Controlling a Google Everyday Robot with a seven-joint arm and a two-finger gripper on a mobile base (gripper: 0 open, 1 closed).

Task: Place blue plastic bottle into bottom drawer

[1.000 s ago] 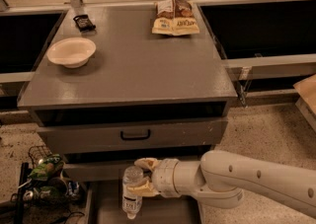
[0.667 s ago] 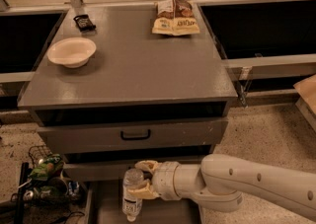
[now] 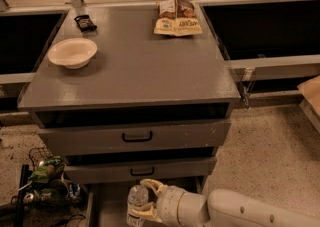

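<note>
The blue plastic bottle [image 3: 136, 205] is a small clear ribbed bottle with a white cap. It is held upside down at the bottom of the view, over the pulled-out bottom drawer [image 3: 111, 210]. My gripper [image 3: 145, 202] comes in from the right on a white arm and is shut on the bottle, one cream finger [image 3: 153, 187] above it and one below. The bottle's cap end is cut off by the frame's lower edge.
The grey cabinet top [image 3: 135, 66] holds a white bowl [image 3: 72, 52], a tan snack bag [image 3: 177, 18] and a small dark packet [image 3: 85, 22]. Two upper drawers with black handles [image 3: 137, 136] sit above. A wire basket of items [image 3: 45, 181] stands at the lower left.
The gripper and bottle have sunk slightly lower over the bottom drawer. Nothing else moved.
</note>
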